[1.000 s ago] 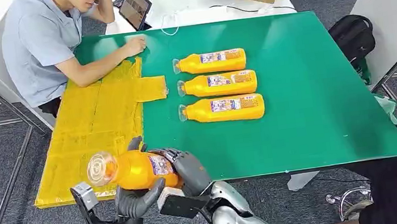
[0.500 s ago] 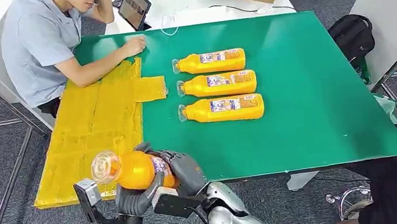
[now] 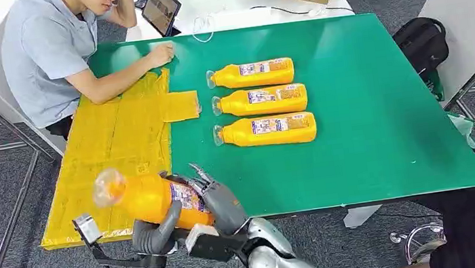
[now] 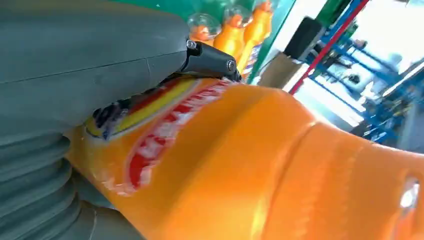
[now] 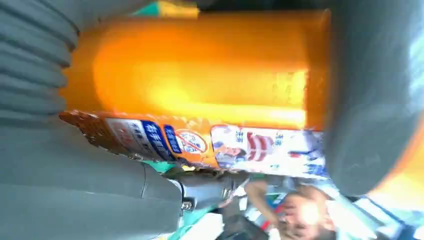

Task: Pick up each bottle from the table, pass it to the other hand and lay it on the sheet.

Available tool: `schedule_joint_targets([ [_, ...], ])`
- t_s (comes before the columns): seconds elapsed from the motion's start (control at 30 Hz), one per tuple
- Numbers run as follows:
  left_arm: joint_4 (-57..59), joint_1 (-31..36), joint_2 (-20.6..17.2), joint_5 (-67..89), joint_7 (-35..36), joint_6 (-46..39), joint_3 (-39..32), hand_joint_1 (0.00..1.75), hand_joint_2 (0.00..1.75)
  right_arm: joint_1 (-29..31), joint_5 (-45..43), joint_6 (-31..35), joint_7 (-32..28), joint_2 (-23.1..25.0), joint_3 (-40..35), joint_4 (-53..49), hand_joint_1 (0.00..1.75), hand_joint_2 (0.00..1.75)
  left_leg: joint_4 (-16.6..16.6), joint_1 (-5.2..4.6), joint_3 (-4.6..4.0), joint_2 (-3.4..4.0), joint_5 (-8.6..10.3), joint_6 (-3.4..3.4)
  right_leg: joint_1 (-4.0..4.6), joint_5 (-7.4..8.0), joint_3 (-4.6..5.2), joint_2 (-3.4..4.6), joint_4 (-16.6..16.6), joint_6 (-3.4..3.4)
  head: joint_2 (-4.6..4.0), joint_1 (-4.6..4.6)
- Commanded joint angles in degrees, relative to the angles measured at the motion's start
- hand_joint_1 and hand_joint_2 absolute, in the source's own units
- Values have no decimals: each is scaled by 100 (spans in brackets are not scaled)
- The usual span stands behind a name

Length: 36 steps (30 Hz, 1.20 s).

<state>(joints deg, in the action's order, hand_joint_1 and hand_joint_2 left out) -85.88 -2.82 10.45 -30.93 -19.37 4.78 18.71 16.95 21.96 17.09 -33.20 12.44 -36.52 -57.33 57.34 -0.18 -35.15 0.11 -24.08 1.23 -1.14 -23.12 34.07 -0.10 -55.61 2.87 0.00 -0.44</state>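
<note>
the bottle [image 3: 150, 198] hangs in the air at the near edge of the surface [image 3: 370, 124], tilted, its clear cap end over the near part of the yellow sheet [image 3: 112, 139]. the left hand [image 3: 156, 231] cups it from below, fingers [image 3: 170, 219] curled up around its body. the right hand [image 3: 221, 204] sits at its base end, fingers opened and letting go, so the left hand alone holds the 1 bottle. beyond, 3 more bottles [image 3: 263, 101] lie on their sides in a row on the green surface, caps toward the sheet, just apart from each other. at the far left a person [image 3: 50, 51] sits with a forearm on the sheet's far end.
</note>
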Motion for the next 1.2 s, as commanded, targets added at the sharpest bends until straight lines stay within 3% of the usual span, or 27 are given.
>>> schedule_joint_targets([
  [0.03,209,479,115,171,-83,-530,-136,175,175,-419,-37,145,-228,-280,-161,-839,0,0,1,8,12,-18,-6,-7,9,-10,-21,-17,2,-10,0,2],
  [0.13,583,731,-95,1675,-418,-1945,-6,175,175,-636,116,556,-466,-406,-163,-1230,0,0,-4,4,17,-17,-6,-7,5,-10,-26,-15,3,-11,0,-2],
  [0.23,861,806,-327,2331,-452,-2085,-79,175,175,-831,226,754,-526,-565,-108,-1569,0,0,-9,9,29,-37,-5,-10,10,-15,-41,-35,10,-15,0,0],
  [0.43,798,765,-334,2357,-450,-2072,-108,175,175,-827,223,747,-526,-572,-87,-1567,0,0,-6,5,19,-12,-6,-7,5,-9,-24,-12,5,-11,0,-2],
  [0.6,808,866,-571,3898,-355,-2294,-228,175,175,-990,361,955,-644,-589,236,-1781,0,0,-4,11,38,-9,-16,-12,12,-17,-44,-7,5,-19,0,-2],
  [0.73,1377,1456,-617,5110,-163,-2581,-678,175,175,-1068,285,1452,-680,-600,254,-2196,0,0,-2,9,14,-15,-4,-10,9,-9,-19,-14,1,-15,0,-2],
  [0.93,3442,2773,-835,6837,199,-3367,-1127,175,175,-1219,322,2283,-680,-578,168,-2454,0,0,-6,9,19,-26,6,-16,10,-6,-26,-25,1,-18,0,-2],
  [1.03,4164,3156,-1028,7951,474,-3675,-1047,175,175,-1363,494,2291,-680,-518,371,-2610,0,0,-7,9,18,-20,12,-14,9,-2,-23,-19,3,-16,0,0],
  [1.2,4710,3500,-1124,8884,1003,-3499,-897,175,175,-1441,396,2283,-680,-522,544,-2706,0,0,-2,11,17,-16,7,-13,10,-6,-24,-15,-3,-14,0,-4],
])
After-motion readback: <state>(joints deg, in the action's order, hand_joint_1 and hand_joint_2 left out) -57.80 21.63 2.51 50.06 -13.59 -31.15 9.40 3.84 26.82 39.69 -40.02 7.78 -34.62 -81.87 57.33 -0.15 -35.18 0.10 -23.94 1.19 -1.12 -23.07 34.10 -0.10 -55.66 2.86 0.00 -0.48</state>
